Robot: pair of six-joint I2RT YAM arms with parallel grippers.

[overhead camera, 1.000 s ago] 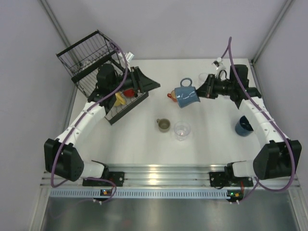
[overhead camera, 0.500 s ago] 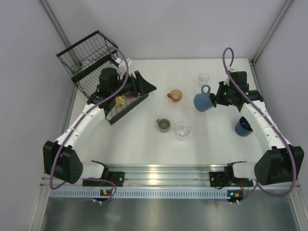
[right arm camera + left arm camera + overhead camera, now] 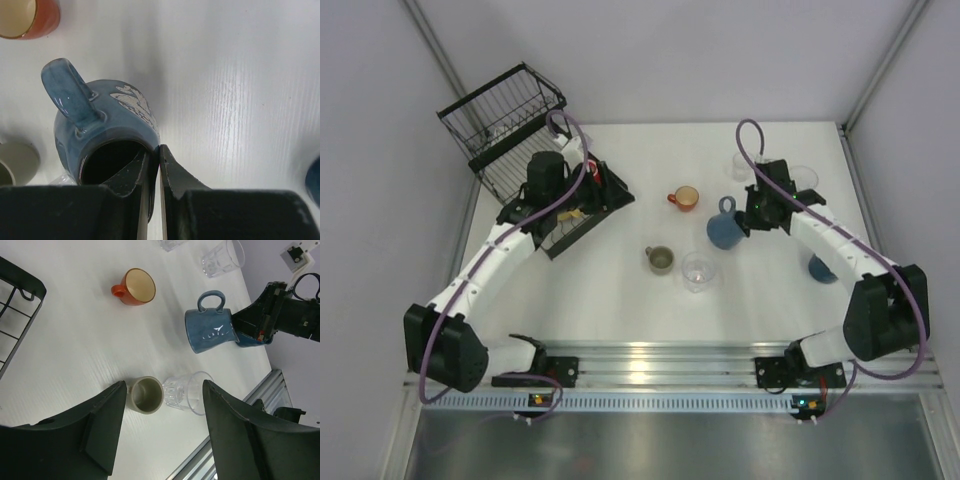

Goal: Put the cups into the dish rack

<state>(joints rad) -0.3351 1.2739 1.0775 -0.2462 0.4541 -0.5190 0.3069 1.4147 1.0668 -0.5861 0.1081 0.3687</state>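
Two cups look to be in the black wire dish rack (image 3: 505,125) already. A small yellow cup (image 3: 571,213) and a small red cup (image 3: 591,180) sit in its low tray part, half hidden by the left arm. The rest is not done.

The right jaws are closed tight on the rim of a big blue mug with a handle (image 3: 723,230), one finger inside and one outside. This mug is toward the right of the white tabletop (image 3: 620,300), well apart from the rack. It is tipped on its side, so its long way, from mouth to bottom, runs about flat. The mouth points back at the right jaws and the bottom points toward the middle of the tabletop. The handle points to the far side.

The left jaws are wide open and hold nothing, near the rack's tray.

These wait on the tabletop:
- a small orange-red cup (image 3: 685,198)
- a small olive-grey cup (image 3: 661,260)
- a clear plastic tumbler (image 3: 698,271) just beside the olive-grey cup
- two more clear tumblers (image 3: 743,163) at the far side
- a dark blue cup (image 3: 823,268) partly under the right arm
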